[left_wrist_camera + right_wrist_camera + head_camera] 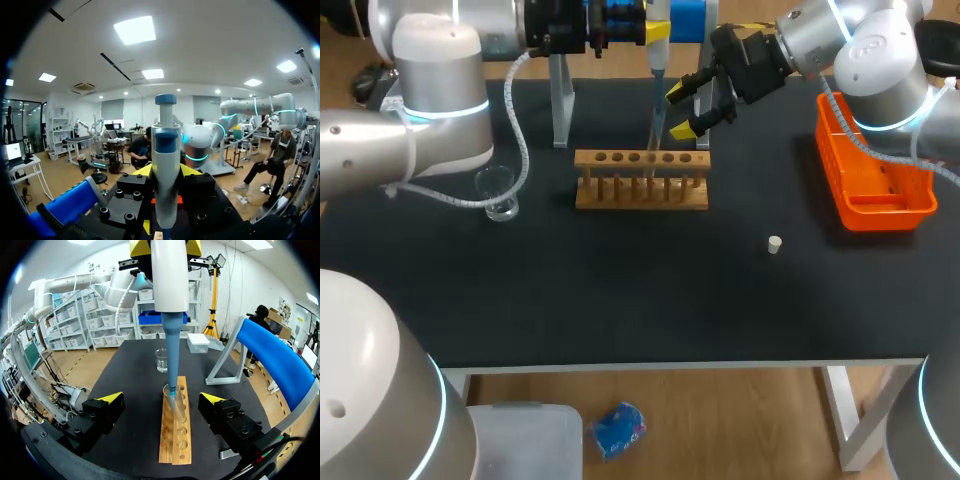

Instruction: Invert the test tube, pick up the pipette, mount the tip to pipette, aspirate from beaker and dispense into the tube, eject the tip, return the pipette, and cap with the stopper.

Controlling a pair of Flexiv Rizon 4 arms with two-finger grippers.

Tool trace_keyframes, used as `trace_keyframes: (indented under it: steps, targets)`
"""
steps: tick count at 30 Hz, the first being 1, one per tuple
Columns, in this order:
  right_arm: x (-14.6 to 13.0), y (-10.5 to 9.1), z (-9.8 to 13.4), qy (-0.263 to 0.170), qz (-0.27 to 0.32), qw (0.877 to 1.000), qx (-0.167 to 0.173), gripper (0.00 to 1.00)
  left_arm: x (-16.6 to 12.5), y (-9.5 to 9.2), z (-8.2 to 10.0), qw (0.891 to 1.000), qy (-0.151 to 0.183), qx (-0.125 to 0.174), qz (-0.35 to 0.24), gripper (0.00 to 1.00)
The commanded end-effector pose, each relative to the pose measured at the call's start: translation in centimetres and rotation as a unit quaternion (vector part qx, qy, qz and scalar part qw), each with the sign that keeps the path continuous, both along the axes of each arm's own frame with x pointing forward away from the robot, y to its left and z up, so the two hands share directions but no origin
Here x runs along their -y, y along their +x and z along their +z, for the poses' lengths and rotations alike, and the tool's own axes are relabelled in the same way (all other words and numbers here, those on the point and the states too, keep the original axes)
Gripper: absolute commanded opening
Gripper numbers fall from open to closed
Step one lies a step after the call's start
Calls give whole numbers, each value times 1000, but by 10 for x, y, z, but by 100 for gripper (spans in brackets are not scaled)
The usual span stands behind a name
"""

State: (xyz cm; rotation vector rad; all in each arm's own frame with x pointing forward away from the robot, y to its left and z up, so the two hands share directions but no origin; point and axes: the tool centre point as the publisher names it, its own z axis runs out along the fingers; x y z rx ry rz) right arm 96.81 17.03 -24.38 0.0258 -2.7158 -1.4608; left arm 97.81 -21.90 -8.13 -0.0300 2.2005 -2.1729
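My left claw (166,172) is clamped on the white-and-blue plastic pipette (166,150), 1 yellow tip on each side of its body. The left wrist view looks up along it and shows nothing of the table.

The right wrist view fills that in. The pipette's blue shaft hangs straight down over the brown wooden test tube rack (176,440). Its end sits just inside the mouth of the clear glass test tube (175,407), which stands mouth-up and slightly tilted in 1 of the rack's holes.

My right claw (162,400) is spread wide, 1 finger on either side of the rack, touching nothing. The tube is between them but well apart from both.

Only the head view gives the layout on the black table (620,290):
- Right claw: just behind the rack's right half.
- Small white stopper (774,244): in front of the rack & to its right, lying alone.
- Orange plastic basket (873,190): farther right of the rack.
- Clear glass beaker (498,193): left of the rack.
- Blue-topped stand w/ grey legs (560,110): behind the rack.
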Motion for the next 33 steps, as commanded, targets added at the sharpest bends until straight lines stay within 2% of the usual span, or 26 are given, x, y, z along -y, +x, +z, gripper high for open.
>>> trace_keyframes:
  steps: [1, 11, 33]
  targets:
    - [1, 0, 1, -2, 1, 1000, -1, 100, -1, -3, 0, 1000, -2, -1, 5, 0]
    - [1, 0, 1, -2, 1, 1000, -1, 100, -2, 7, 3, 1000, 2, -12, -6, 0]
    - [1, 0, 1, -2, 1, 1000, -1, 100, -4, 20, 6, 1000, 10, -8, -10, 0]
